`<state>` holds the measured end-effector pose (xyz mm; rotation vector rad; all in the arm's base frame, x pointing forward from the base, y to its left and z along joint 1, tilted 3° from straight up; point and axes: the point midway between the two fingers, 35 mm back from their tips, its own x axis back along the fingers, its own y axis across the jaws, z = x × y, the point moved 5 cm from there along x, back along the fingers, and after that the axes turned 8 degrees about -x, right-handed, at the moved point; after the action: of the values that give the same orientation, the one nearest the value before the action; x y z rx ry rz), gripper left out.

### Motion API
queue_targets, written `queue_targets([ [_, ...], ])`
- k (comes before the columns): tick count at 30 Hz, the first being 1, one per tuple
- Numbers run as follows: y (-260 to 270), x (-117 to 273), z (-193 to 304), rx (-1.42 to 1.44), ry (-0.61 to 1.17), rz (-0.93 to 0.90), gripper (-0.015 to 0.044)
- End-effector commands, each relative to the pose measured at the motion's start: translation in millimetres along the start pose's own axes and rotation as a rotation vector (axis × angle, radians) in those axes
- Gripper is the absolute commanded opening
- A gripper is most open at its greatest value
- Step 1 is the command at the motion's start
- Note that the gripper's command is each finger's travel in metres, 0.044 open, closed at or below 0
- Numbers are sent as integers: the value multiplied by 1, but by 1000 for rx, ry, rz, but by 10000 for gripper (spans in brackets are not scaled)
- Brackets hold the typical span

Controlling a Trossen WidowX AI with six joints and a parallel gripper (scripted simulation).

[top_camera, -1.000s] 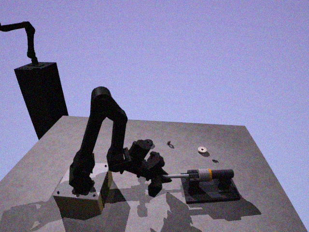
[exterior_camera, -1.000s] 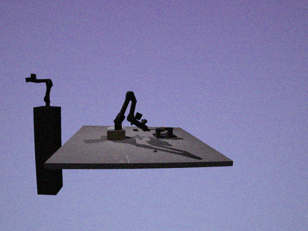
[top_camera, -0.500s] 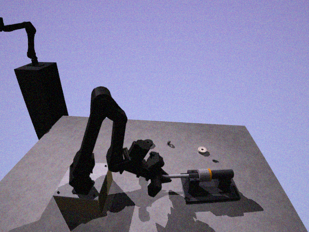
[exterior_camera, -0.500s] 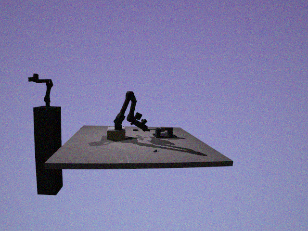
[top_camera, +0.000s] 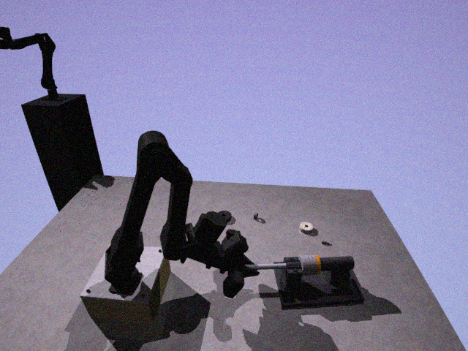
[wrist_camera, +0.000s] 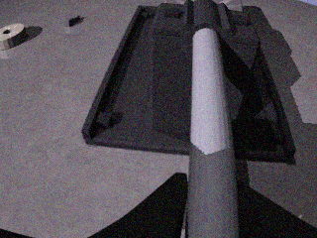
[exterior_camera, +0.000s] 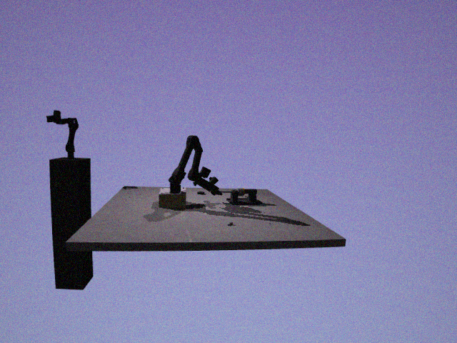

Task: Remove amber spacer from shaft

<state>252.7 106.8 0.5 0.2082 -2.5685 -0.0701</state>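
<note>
We have the jaws [top_camera: 252, 268] [exterior_camera: 220, 193] closed down to a narrow gap on the free end of the pale shaft [top_camera: 273, 266] [wrist_camera: 210, 94]. The shaft runs into the dark fixture [top_camera: 321, 300] [exterior_camera: 244, 202], nearer the counter's [top_camera: 227, 196] [exterior_camera: 177, 230] right edge in the top view. There we see the amber spacer [top_camera: 317, 264] up between the pale spacers [top_camera: 308, 264] and the housing block [top_camera: 337, 262], off the counter surface. A cream ring [top_camera: 303, 229] [wrist_camera: 18, 39] lies between the fixture and the counter's far edge.
</note>
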Motion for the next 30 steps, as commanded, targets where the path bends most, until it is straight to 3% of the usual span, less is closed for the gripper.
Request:
queue_targets([
  [1, -1, 2, 1, -4, 1, 3, 0],
  [30, -1, 4, 3, -4, 1, 3, 0],
])
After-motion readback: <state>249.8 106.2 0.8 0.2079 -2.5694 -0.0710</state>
